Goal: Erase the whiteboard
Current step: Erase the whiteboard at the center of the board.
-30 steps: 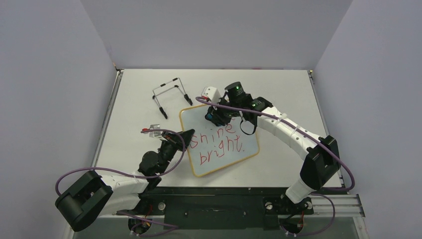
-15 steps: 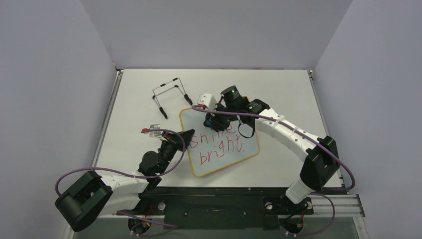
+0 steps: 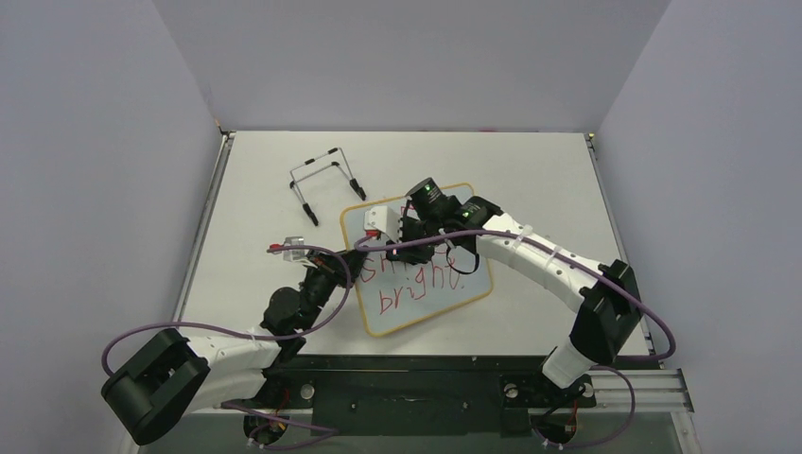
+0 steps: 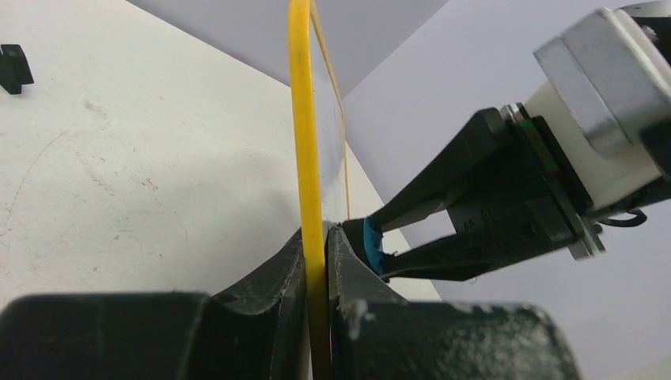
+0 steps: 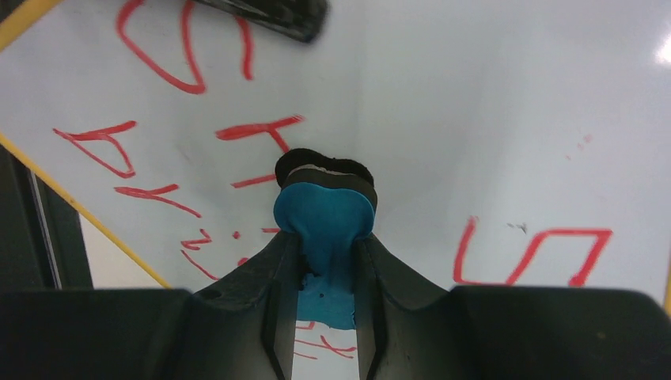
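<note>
**Work surface.** The white rectangular table [image 3: 530,170] carried the rounded-corner whiteboard with a glossy white face and thin tan-yellow frame [image 3: 444,301]. The board sat at the middle of the table, turned at an angle to the table edges. The thin black wire stand [image 3: 322,180] stood apart from the board, beyond its far left corner.

**Markings.** Red handwriting [image 3: 416,282] covered the near half of the board face. The right wrist view showed red strokes [image 5: 158,55] to the left of and below the eraser, and a further red mark to its right.

**Left arm.** The left gripper [image 3: 357,258] met the board at its left edge. In the left wrist view, the two black fingers [image 4: 316,237] were closed on the yellow frame [image 4: 301,119], one finger on each face of the board.

**Right arm.** The right gripper [image 3: 409,242] reached over the board's far left area. Its fingers [image 5: 326,241] were clamped on the small blue eraser block with a black pad [image 5: 324,212]. The pad end was pressed against the white face [image 5: 490,119], among the upper line of writing. The left wrist view showed the same blue block [image 4: 370,241] pinched between the right fingers, against the board just beside the left gripper.
</note>
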